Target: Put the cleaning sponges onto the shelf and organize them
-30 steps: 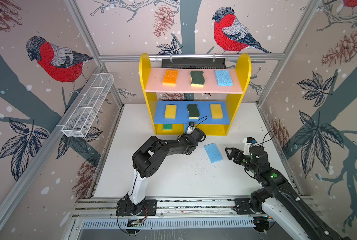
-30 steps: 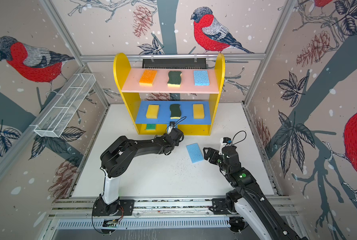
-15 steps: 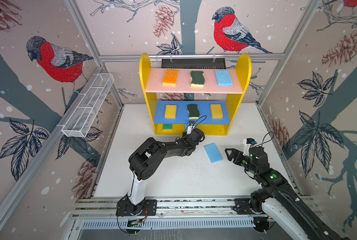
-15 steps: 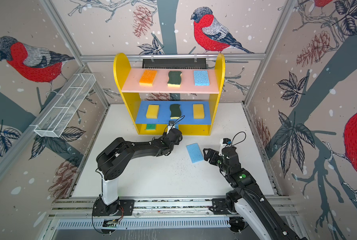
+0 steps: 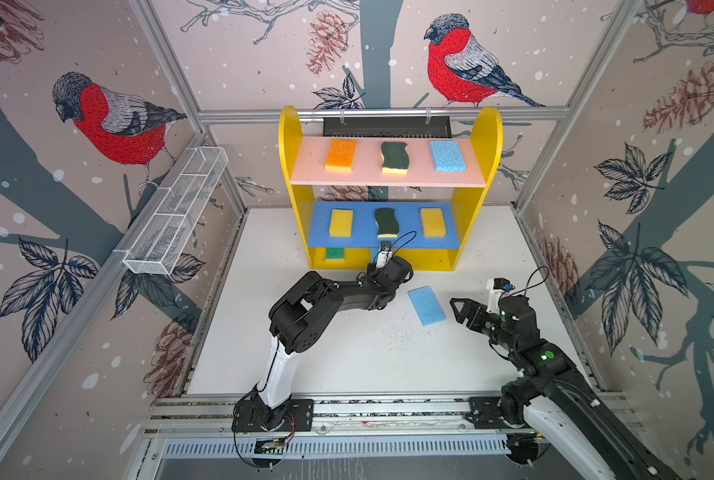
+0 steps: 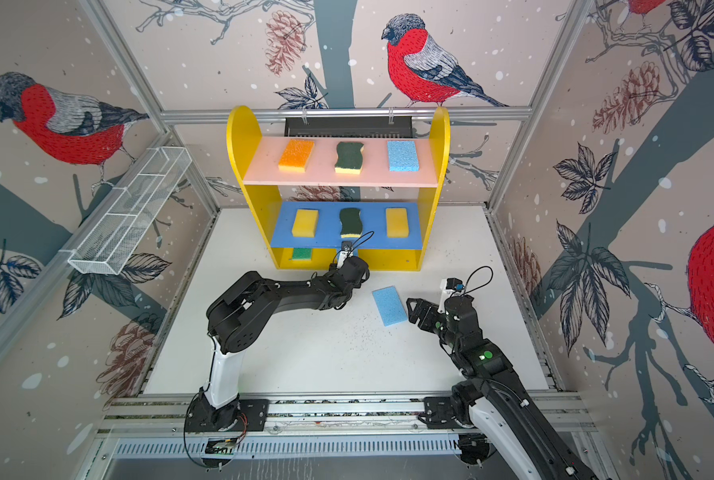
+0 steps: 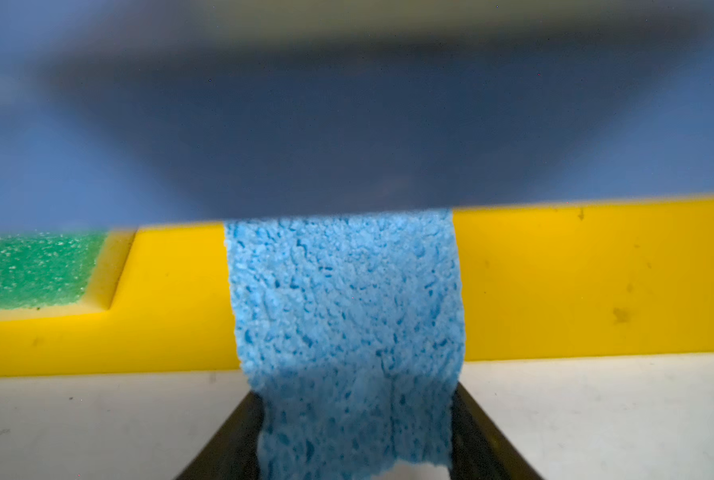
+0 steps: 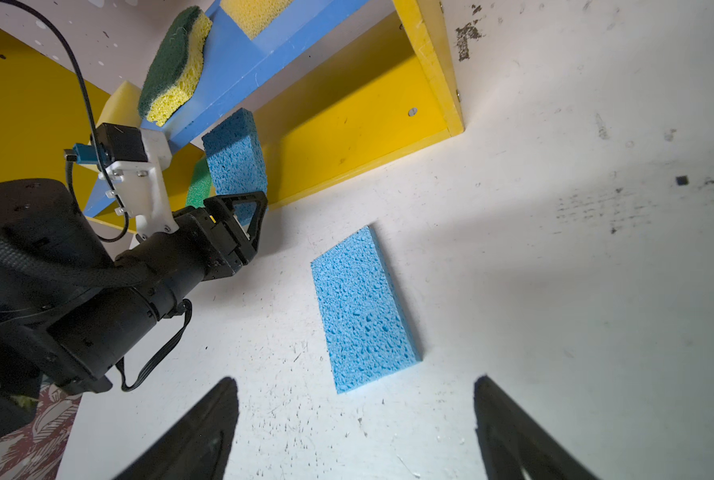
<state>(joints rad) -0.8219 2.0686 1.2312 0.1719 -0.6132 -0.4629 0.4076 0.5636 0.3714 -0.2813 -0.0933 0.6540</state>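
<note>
The yellow shelf (image 5: 289, 137) (image 6: 241, 137) stands at the back. Its pink board carries an orange sponge (image 5: 340, 154), a wavy scourer (image 5: 394, 157) and a light blue sponge (image 5: 447, 155). Two yellow sponges (image 5: 341, 222) (image 5: 432, 222) flank a scourer (image 5: 386, 222) on the blue board. A green sponge (image 5: 335, 253) (image 7: 31, 274) lies on the base. My left gripper (image 7: 355, 392) (image 8: 251, 203) is shut on a light blue sponge (image 7: 347, 299) (image 8: 234, 160), tilted over the base under the blue board. Another light blue sponge (image 5: 427, 306) (image 8: 361, 307) lies flat on the table, just ahead of my open right gripper (image 8: 356, 382) (image 5: 461, 311).
A white wire-mesh basket (image 5: 176, 212) hangs on the left wall. An aluminium rail (image 5: 347, 407) carrying both arm bases runs along the table's front edge. The left arm's elbow (image 5: 301, 316) sits high over the table's left part. Dark crumbs speckle the white table (image 5: 368, 357).
The left arm's elbow has shifted slightly while its gripper stays at the foot of the shelf with the blue sponge. The right arm and the sponge on the table have not moved.
</note>
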